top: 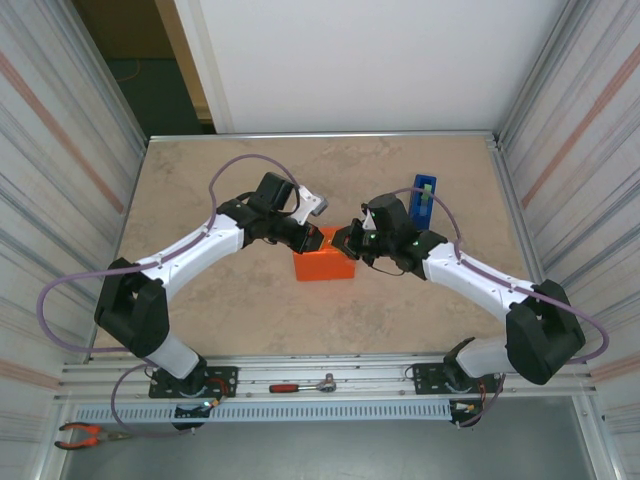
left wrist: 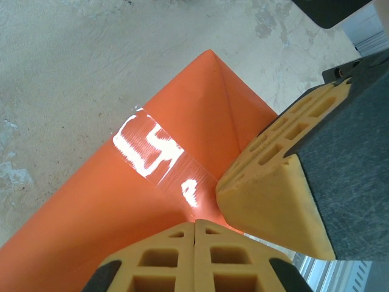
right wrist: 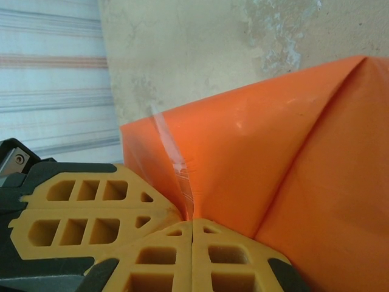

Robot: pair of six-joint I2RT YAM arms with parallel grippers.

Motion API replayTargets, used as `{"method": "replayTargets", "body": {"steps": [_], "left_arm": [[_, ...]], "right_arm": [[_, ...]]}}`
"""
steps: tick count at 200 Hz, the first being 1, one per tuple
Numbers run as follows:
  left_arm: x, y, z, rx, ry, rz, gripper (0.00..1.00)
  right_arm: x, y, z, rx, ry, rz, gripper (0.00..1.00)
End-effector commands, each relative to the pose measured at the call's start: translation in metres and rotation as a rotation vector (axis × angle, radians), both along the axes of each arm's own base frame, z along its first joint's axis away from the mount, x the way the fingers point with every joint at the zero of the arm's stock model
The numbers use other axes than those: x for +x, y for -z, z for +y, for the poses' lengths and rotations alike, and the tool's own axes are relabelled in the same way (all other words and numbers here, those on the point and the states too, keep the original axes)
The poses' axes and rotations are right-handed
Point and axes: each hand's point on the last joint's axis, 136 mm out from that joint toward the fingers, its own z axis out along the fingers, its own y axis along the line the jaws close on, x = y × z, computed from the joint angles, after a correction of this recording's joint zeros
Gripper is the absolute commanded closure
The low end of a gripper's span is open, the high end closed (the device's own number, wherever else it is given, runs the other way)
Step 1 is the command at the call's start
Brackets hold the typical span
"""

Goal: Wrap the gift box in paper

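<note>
At the middle of the tabletop [top: 250,320] sits the gift box, already hidden under the paper [top: 325,264], so no bare cardboard shows in any view. The wrapping looks nearly done. The orange sheet is drawn tight around a compact block, and the left wrist view shows a diagonal fold running to a neat corner. A strip of clear tape [left wrist: 159,159] glints across the seam on the upper face. From the right wrist, the same tape [right wrist: 173,164] appears as a thin wrinkled line running to the edge of the parcel. What is left, judging from this, is probably to smooth and secure the last flaps; the far sides and the underside cannot be checked. The paper is smooth and bright with only slight creasing near the tape. The left gripper [top: 314,240] and the right gripper [top: 347,243] meet over the parcel from either side. Both sets of jaws are fully closed, pad against pad, and grasp nothing. Their tips bear on the taped seam, as if pressing it down, though how firmly cannot be told. Just behind the right arm a blue tape dispenser [top: 424,198] stands upright, apart from the parcel.
</note>
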Motion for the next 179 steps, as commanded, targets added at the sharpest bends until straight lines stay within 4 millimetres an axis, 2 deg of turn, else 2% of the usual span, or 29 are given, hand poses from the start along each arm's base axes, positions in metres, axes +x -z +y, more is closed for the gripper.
{"method": "replayTargets", "body": {"steps": [1, 82, 128, 151, 179], "left_arm": [[-0.027, 0.052, 0.012, 0.148, 0.028, 0.136, 1.0], [-0.025, 0.047, 0.01, 0.133, 0.028, 0.13, 1.0], [-0.026, 0.045, 0.01, 0.128, 0.03, 0.129, 1.0], [-0.025, 0.04, 0.009, 0.116, 0.029, 0.119, 1.0], [-0.019, 0.022, 0.01, 0.076, 0.011, 0.097, 1.0]], "right_arm": [[-0.005, 0.016, -0.01, -0.09, -0.004, 0.041, 1.0], [-0.008, 0.033, -0.016, -0.201, -0.032, 0.09, 1.0], [-0.016, 0.048, -0.021, -0.341, -0.087, 0.154, 1.0], [-0.02, 0.055, -0.029, -0.412, -0.095, 0.184, 1.0], [-0.025, 0.06, -0.034, -0.438, -0.098, 0.209, 1.0]]}}
